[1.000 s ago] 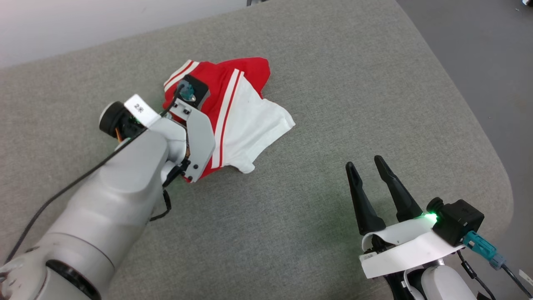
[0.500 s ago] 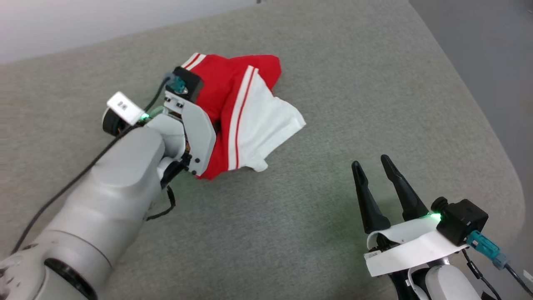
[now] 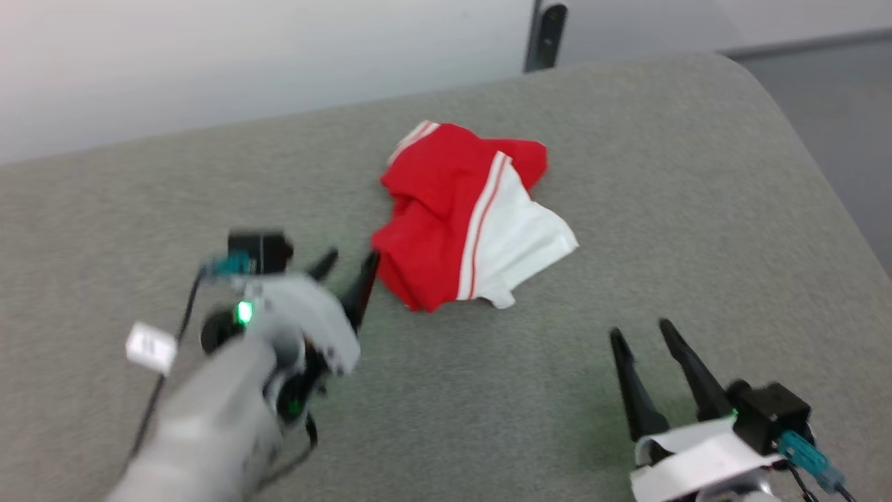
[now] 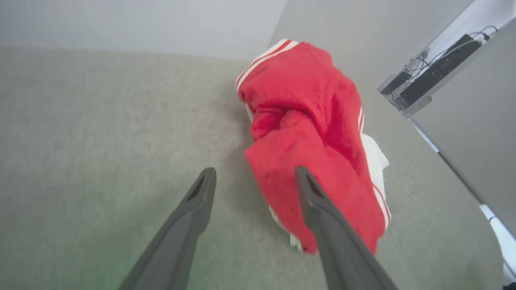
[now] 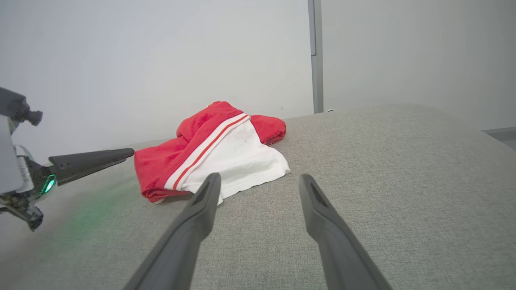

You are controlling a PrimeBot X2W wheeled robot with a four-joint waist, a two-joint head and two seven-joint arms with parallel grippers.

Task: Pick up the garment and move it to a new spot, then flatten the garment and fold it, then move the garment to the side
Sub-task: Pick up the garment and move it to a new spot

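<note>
Lying crumpled on the grey padded surface (image 3: pixel 662 160), the garment (image 3: pixel 453 223) rests just beside my left gripper (image 3: pixel 348 268) (jaws wide, holding nothing); my right gripper (image 3: pixel 641 331), equally wide and empty, hovers well apart.

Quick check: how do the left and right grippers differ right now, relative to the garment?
The left gripper sits right at the garment's red edge; the right gripper stands well back, with bare grey surface between. The left gripper leans toward the garment from its side; the right gripper points up and to the left in the head view. The left gripper looks blurred there; the right gripper is sharp. Both are open and hold nothing.
</note>
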